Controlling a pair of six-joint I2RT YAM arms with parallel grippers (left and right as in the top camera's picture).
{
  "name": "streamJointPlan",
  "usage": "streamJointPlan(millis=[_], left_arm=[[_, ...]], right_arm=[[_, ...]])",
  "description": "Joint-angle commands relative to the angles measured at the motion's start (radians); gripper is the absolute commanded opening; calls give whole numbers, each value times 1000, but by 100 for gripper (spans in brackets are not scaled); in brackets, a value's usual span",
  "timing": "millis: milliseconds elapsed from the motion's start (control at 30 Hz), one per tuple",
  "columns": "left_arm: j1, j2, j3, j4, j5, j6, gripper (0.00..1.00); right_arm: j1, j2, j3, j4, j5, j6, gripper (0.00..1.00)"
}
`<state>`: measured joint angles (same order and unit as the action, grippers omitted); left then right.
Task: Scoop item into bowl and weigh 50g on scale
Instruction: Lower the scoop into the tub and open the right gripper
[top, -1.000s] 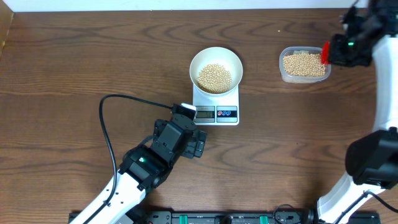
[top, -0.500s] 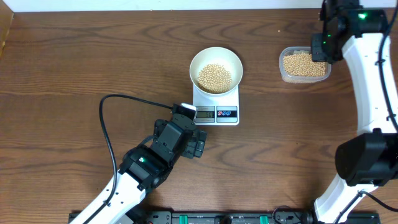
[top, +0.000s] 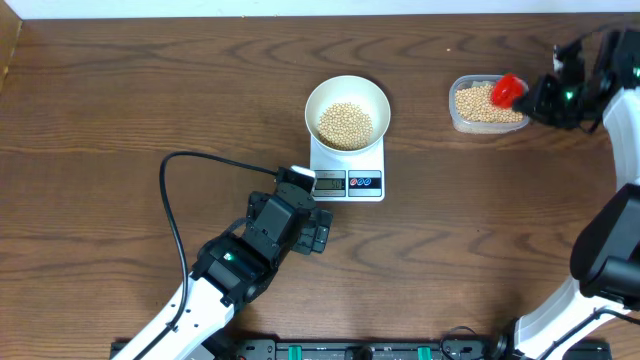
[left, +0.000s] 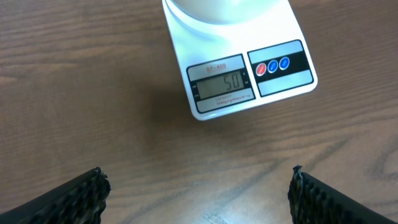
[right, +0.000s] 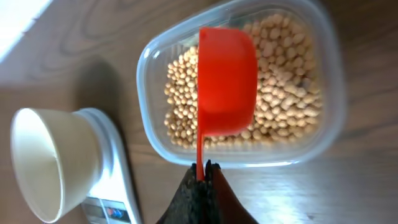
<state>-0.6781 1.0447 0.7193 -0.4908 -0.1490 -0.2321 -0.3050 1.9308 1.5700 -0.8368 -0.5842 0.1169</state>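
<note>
The right tool (right: 204, 168) was clamped on the handle of a red scoop (right: 227, 81) over the tub (right: 146, 87). The left tool (left: 199, 193) hung spread apart near the scale (left: 236, 37). The beans (top: 345, 124) lay in the bowl (top: 312, 105) on it; the display (left: 222, 83) seemed to read 50, so weighing looked done.

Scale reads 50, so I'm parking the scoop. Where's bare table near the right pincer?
Bare wood lies between the scale and the bean tub, and a wider patch in front of the tub, right of the scale. Crowded: front-left of the scale, by the left pincer and its cable.
</note>
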Motion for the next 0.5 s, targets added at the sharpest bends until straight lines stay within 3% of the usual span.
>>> streamJointPlan(millis=[0,133,233,267,367,467], left_arm=[[-2,0,2,1,-17,-2,94],[-2,0,2,1,-17,-2,94],[-2,0,2,1,-17,-2,94],[-2,0,2,1,-17,-2,94],[-2,0,2,1,-17,-2,94],[-2,0,2,1,-17,-2,94]], right_arm=[[-28,-2,-81,57,-205,55,9],[-49,-2,-110,53,-205,55,29],[-63,-3,-110,34,-205,55,55],[-68,-3,-110,31,-205,55,68],[-78,-3,-109,15,-207,55,91],[-87,-10,-108,-5,-211,54,99]])
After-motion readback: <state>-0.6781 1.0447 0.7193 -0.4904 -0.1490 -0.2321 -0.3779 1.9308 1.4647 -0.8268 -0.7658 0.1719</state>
